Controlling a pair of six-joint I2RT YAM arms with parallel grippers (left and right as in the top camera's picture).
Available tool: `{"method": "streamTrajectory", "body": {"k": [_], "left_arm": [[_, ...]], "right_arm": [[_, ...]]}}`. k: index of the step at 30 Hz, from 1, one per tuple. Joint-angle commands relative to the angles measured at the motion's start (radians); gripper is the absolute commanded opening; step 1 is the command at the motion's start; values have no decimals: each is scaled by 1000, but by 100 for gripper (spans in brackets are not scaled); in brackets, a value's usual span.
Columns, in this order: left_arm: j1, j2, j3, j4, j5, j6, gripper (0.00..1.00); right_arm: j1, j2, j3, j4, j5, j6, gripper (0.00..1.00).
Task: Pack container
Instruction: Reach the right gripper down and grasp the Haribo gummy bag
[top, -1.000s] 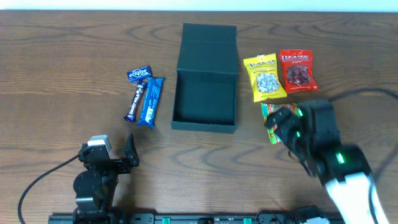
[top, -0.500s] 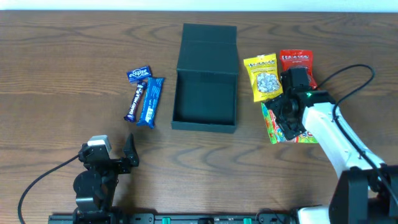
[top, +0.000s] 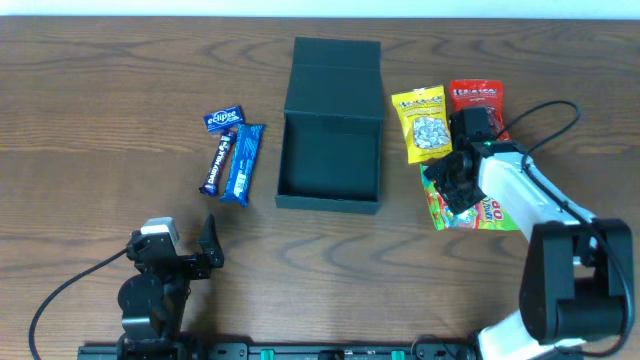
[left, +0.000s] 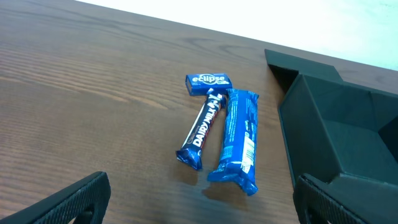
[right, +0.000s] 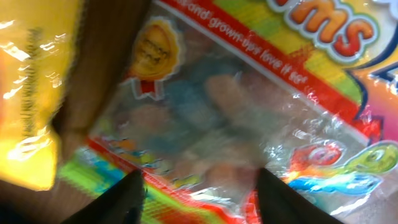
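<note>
The dark teal container (top: 330, 120) stands open at the table's middle, its lid flap laid back; its wall also shows in the left wrist view (left: 348, 137). My right gripper (top: 455, 185) is down on a colourful gummy packet (top: 482, 212), right of the container. In the right wrist view the two dark fingers (right: 124, 199) straddle the gummy packet (right: 205, 112), partly closed, tips against the film. My left gripper (top: 205, 250) rests near the front left, wide open and holding nothing (left: 202, 205).
A yellow snack packet (top: 425, 124) and a red one (top: 478, 108) lie just behind the right gripper. Left of the container lie an Eclipse pack (top: 223, 119), a Dairy Milk bar (top: 217, 165) and a blue bar (top: 241, 163). A cable loops at the right.
The right arm has swung from the front right onto the gummy packet, and its jaws have narrowed around it. The left arm has not moved.
</note>
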Motion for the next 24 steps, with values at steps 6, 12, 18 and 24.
{"method": "streamTrajectory", "body": {"k": [6, 12, 18, 24], "left_arm": [[6, -6, -22, -6, 0, 21, 95], [6, -6, -22, -6, 0, 21, 95], [6, -6, -22, -6, 0, 21, 95], [6, -6, -22, -6, 0, 21, 95]], "right_arm": [[-14, 65, 14, 3, -10, -8, 5], [-14, 65, 14, -28, -53, -41, 1], [-10, 44, 14, -85, -144, -88, 1], [2, -48, 14, -156, -140, -309, 1]]}}
